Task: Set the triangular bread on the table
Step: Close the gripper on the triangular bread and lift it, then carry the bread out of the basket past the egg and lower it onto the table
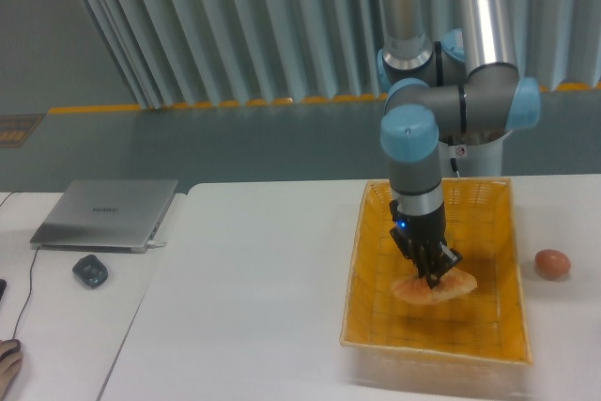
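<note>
The triangular bread (453, 287), an orange-brown wedge, hangs just above the floor of the orange woven basket (368, 269), near its middle. My gripper (435, 274) points straight down and is shut on the bread's top edge; its black fingers hide part of the bun. The white table (254, 279) spreads out to the left of the basket.
A small brown egg (552, 263) lies on the table right of the basket. At the far left sit a closed grey laptop (105, 214) and a dark mouse (90, 270). The basket's walls surround the bread on all sides.
</note>
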`<state>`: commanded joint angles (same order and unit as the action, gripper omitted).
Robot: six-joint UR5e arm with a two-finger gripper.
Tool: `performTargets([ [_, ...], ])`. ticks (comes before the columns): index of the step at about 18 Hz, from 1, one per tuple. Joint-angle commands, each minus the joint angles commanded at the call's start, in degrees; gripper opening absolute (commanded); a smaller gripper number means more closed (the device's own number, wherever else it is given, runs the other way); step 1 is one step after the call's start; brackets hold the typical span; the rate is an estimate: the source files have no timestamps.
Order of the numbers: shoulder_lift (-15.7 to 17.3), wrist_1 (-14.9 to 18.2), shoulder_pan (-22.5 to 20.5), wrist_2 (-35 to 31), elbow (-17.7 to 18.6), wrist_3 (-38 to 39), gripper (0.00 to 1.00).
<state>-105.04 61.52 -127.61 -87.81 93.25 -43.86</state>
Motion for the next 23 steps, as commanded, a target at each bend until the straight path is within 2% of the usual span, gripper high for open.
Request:
performTargets([
  [2,2.0,0.6,-2.2,1.1,0.0,-0.7,0.00],
  [7,2.5,1.0,-9.6,1.1,-1.1,-7.5,0.00],
  [11,2.6,5.2,-18.5,0.8,-1.1,-22.6,0.00],
  [15,2.6,5.5,-25.1,0.8,-0.9,-32.8,0.00],
  [19,2.4,5.5,-29.9,0.5,0.9,-43.3,0.00],
  [21,2.3,5.5,-30.8,0.4,1.8,-46.6,0.00],
  [22,2.4,5.5,-30.8,0.0,2.3,-47.1,0.02],
  [23,2.4,5.5,-30.6,-0.7,2.5,-47.1,0.09],
])
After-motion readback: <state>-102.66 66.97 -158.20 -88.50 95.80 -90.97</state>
